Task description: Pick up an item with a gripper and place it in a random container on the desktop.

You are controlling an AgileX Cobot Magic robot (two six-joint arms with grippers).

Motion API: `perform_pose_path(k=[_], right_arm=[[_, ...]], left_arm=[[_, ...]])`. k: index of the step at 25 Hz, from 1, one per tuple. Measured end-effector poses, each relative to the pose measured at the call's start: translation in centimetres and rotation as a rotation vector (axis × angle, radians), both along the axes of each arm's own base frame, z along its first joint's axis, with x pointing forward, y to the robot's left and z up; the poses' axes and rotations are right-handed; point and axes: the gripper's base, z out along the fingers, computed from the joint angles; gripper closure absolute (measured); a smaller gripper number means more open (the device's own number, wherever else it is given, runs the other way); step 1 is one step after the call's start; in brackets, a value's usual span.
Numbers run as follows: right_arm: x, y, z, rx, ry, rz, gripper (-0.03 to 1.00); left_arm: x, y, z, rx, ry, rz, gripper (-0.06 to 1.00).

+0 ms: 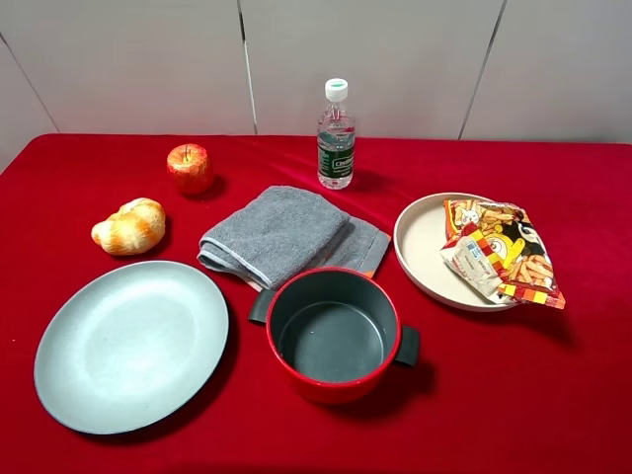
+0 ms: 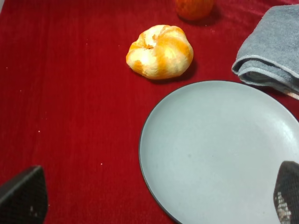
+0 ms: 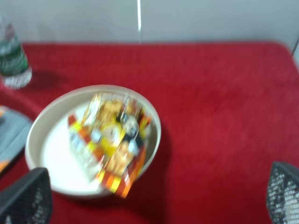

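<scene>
The cloth (image 1: 553, 395) over the table looked red, matt and velvety. The bag (image 1: 502, 252) was crinkly, glossy foil in a smooth cream dish (image 1: 420, 242). The towel (image 1: 281, 232) was soft grey terry. The plate (image 1: 128, 346) had a matt grey-blue glaze, the pot (image 1: 336, 331) glossy red enamel outside, the bottle (image 1: 336, 138) clear plastic.

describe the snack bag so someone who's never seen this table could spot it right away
On the red tablecloth, look to the right side, where a cream-white dish sits right of the red pot. The snack bag lies in it, one corner hanging over the rim. It is the only crinkly foil thing here, printed in orange, yellow and red.
</scene>
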Motion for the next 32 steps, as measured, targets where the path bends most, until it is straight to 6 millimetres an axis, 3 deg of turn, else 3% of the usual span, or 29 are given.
perform_pose_path(k=[5, 11, 32], right_arm=[[0.2, -0.2, 0.2, -0.033, -0.032, -0.015, 0.27], [0.4, -0.2, -1.3, -0.034, 0.061, -0.011, 0.27], [0.4, -0.2, -1.3, -0.040, 0.060, -0.008, 0.27]], left_arm=[[0.0, 0.0, 0.0, 0.001, 0.000, 0.000, -0.01], [0.0, 0.0, 0.0, 0.001, 0.000, 0.000, -0.01], [0.0, 0.0, 0.0, 0.001, 0.000, 0.000, -0.01]])
